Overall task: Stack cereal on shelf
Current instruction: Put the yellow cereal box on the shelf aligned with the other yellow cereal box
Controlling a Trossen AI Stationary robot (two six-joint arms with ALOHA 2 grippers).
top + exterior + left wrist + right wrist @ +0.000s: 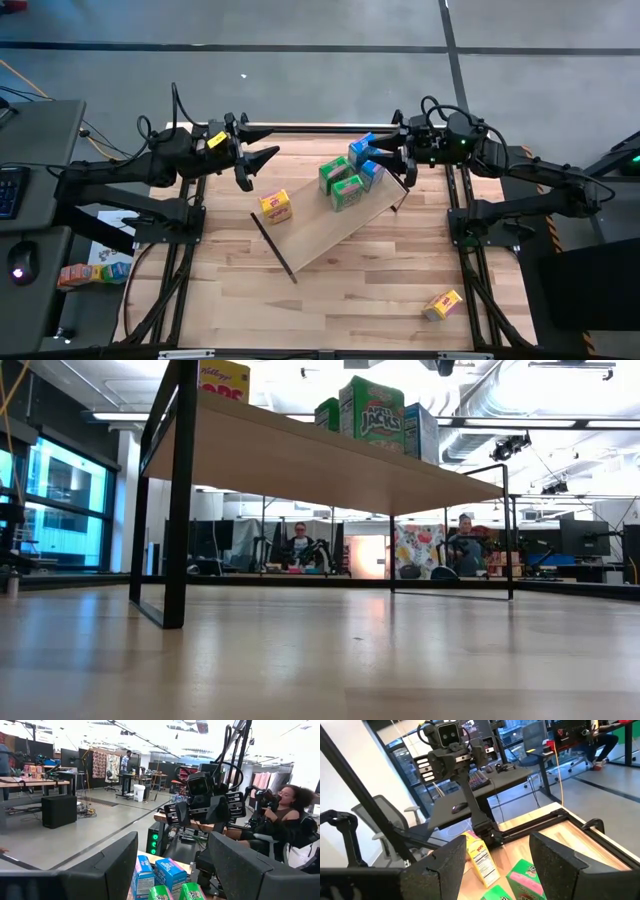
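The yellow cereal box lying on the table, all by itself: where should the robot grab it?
Probably from straight above, the end effector closing across its narrow sides. The yellow cereal box lies tilted on the table, with open space all round. The right end effector looks nearer.

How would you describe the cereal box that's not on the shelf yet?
Start at the pale shelf lying diagonally mid-table, then look toward the table's near right corner. A yellow cereal box lies there alone on the planks, the only box off the board.

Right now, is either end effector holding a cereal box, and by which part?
Neither. The left end effector and the right end effector both hang open and empty above the table's back edge, apart from the boxes on the shelf.
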